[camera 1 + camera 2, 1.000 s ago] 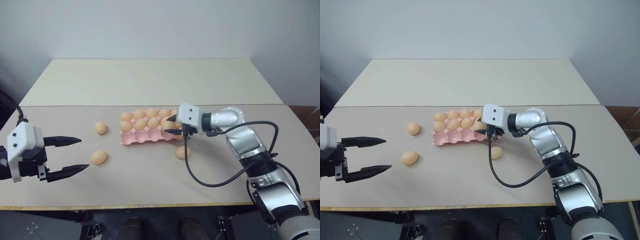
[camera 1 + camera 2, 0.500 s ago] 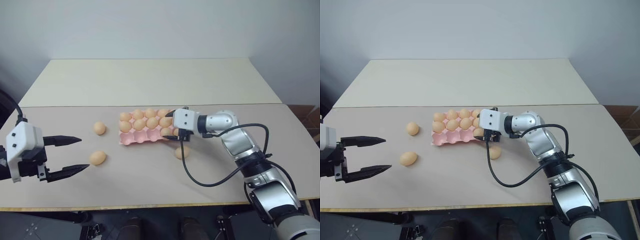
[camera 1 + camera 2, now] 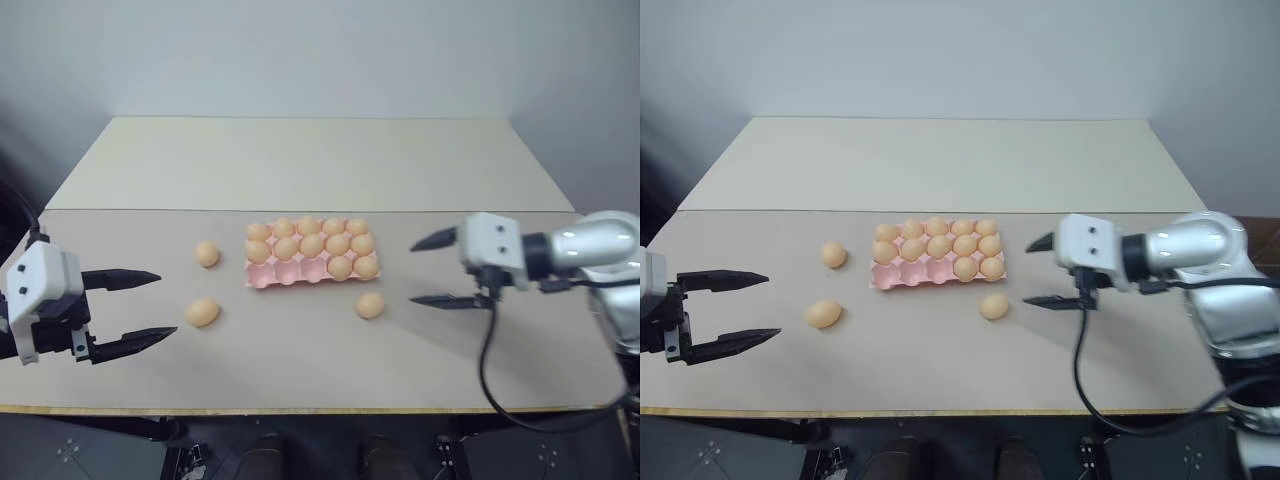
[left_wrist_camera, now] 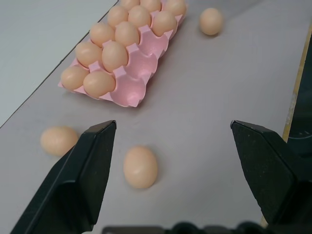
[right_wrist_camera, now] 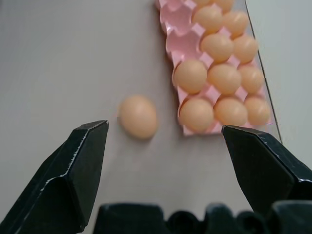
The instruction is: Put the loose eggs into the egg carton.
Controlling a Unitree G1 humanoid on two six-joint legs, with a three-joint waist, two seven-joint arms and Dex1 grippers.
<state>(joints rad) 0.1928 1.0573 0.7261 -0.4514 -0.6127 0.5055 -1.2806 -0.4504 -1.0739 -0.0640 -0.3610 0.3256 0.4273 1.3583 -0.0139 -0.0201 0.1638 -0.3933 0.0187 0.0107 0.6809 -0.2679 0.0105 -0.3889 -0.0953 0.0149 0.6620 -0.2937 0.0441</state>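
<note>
1. You see the pale pink moulded egg carton (image 3: 310,255) lying flat mid-surface, twelve smooth orange-tan eggs in its cups and three front cups at its left end empty.
2. Three loose orange-tan oval eggs lie on the beige surface (image 3: 300,350): one (image 3: 207,253) just left of the carton, one (image 3: 202,312) nearer the left pincer (image 3: 143,310), one (image 3: 370,305) just off the front right corner.
3. Both pincers are spread and hold nothing; the right pincer (image 3: 432,270) hangs right of the carton.

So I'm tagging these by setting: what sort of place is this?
Probably a lab or test room: a bare beige table against a plain wall, holding just a pink egg carton and loose eggs.
</note>
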